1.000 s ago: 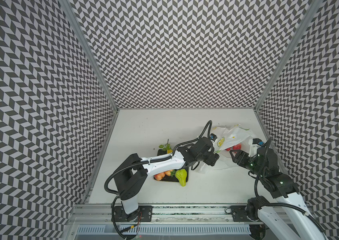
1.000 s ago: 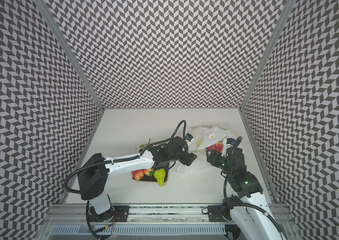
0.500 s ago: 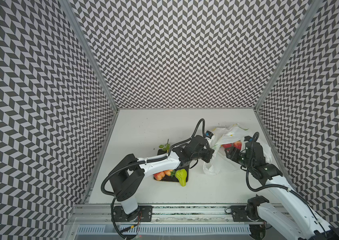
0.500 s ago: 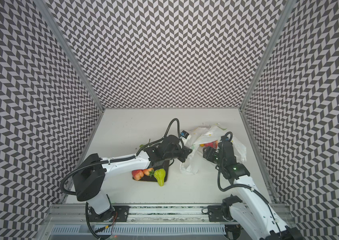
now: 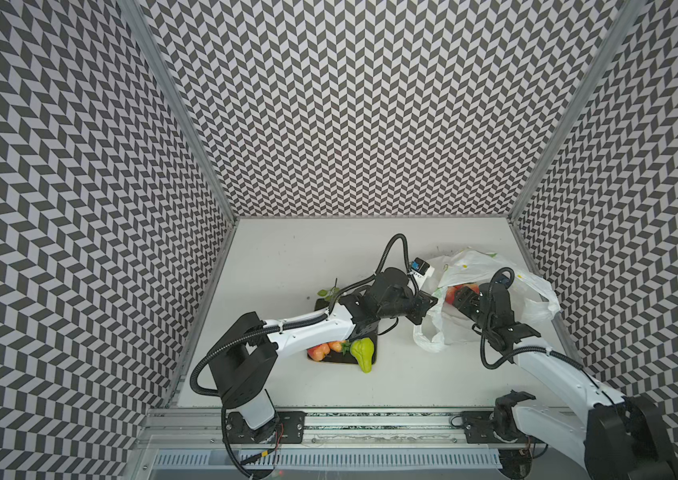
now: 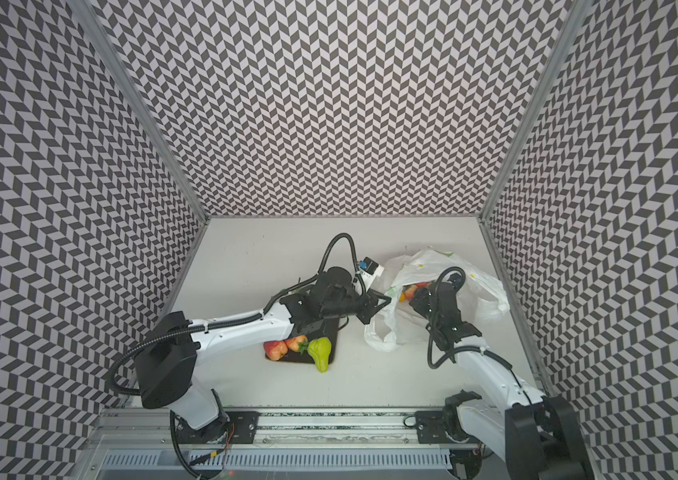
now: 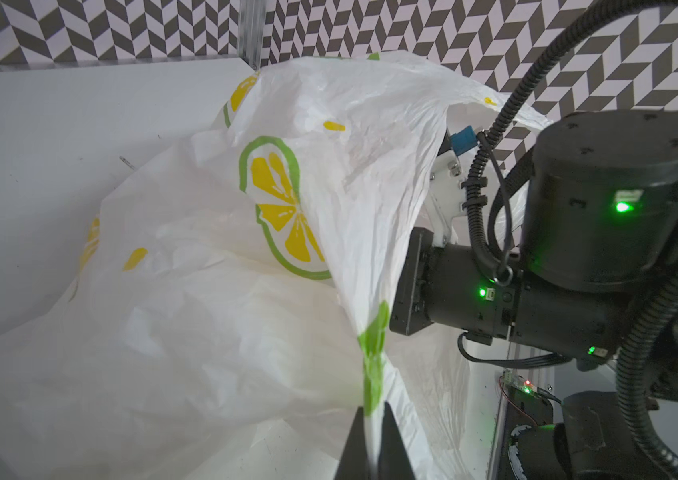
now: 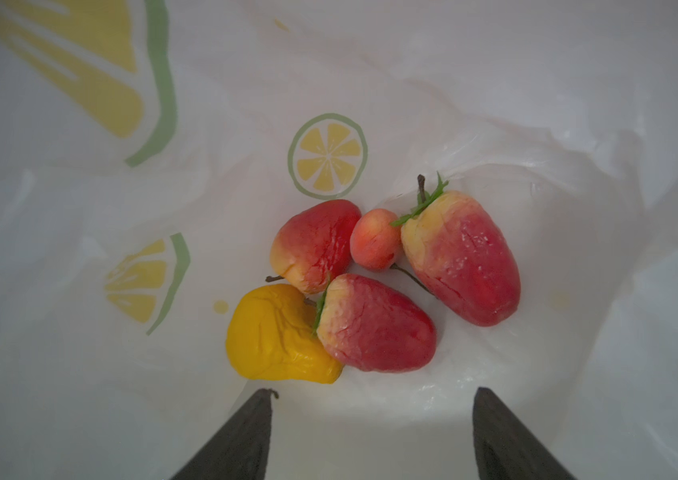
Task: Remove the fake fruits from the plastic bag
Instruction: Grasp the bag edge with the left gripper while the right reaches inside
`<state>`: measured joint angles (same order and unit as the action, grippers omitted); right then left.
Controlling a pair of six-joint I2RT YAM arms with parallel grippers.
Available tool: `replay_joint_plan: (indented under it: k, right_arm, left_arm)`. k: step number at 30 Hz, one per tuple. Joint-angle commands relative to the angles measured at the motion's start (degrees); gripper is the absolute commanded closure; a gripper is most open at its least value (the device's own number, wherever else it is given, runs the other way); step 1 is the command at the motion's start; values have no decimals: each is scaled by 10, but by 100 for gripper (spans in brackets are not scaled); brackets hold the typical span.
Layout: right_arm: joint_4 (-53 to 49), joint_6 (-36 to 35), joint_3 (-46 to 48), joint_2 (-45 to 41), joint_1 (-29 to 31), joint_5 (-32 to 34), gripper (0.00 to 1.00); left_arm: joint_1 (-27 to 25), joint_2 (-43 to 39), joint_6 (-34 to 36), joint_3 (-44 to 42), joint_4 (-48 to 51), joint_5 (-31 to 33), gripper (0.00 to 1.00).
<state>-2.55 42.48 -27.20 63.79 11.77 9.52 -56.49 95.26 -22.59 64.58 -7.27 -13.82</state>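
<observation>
Unloading is partly done: a green pear [image 5: 361,352] and two reddish pieces [image 5: 320,351] are laid on the dark plate [image 5: 372,340]; five fruits [image 8: 374,328] are left inside the plastic bag [image 5: 491,266] beside it. Its rim is pinched flat in the left gripper [image 7: 372,415]; the right gripper [image 8: 372,390] is held parted, empty, before them amid loose film.

Bag [image 7: 204,332]: white, printed with yellow lemon slices ringed in green. The strawberries [image 8: 374,324] in it were red, paling to yellow at the stalk end; the peach [image 8: 314,245] was red and yellow, the cherry [image 8: 374,239] pink-orange, the yellow pear [image 8: 271,332] plain. The green pear [image 6: 320,352] was lime, the plate [image 6: 291,360] black. The walls [image 5: 350,104] bore a dark grey and white chevron pattern.
</observation>
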Motion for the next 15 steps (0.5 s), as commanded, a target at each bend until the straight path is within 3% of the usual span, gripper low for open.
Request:
replay_joint_plan:
  k: [1,15]
  right_arm:
    - [62,-1,-17,30,-5,12,29]
    - [67,-50,-96,187,-7,-28,24]
  left_arm:
    - [0,12,-30,-17,-9,-6,93]
    - [-6,42,-50,-23,-28,-14,93]
